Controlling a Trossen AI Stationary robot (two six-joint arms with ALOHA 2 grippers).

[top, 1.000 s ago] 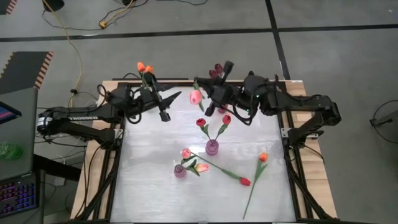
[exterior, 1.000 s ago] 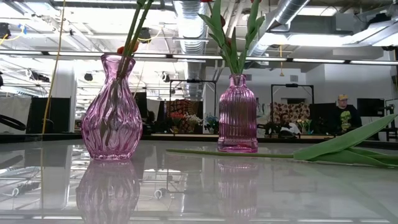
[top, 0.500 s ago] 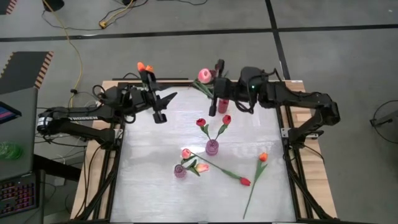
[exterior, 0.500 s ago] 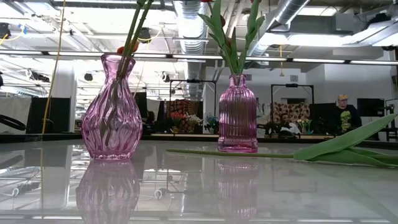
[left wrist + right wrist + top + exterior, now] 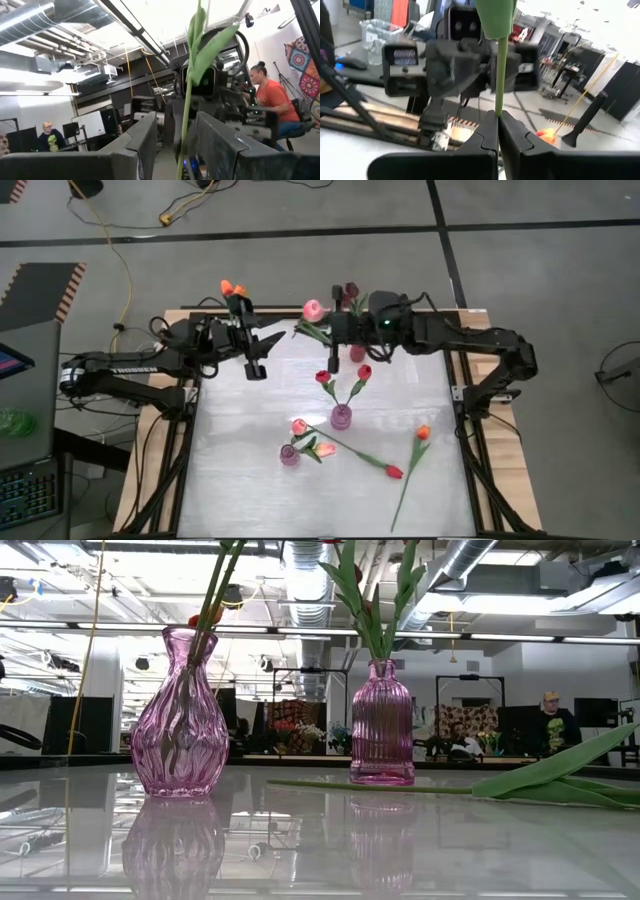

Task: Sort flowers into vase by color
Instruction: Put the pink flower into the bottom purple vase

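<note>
Both arms were up at the far edge of the tabletop (image 5: 240,480), facing each other, looks like a mid-air handoff setup.

Right gripper (image 5: 498,131) was clamped on the green stem of a pink tulip (image 5: 313,310), fingers pinched tight around it in the right wrist view. Flower head sat out toward the left arm, leaves trailing below it. Probably held high so the stem clears the vases.

Left gripper (image 5: 176,145) had a green stem (image 5: 186,100) running up between its fingers with gaps either side, so I read it as open, not gripping. An orange tulip (image 5: 229,288) showed just behind that arm in the high view; can't tell if that stem belongs to it.

Rest of the flowers: two red ones in the middle vase (image 5: 341,416), pink ones in the nearer vase (image 5: 289,455), a red-headed and an orange-headed one lying loose on the tabletop, right of the vases. A dark maroon one (image 5: 350,289) sat by the right arm.

Sorting looked partly done.
</note>
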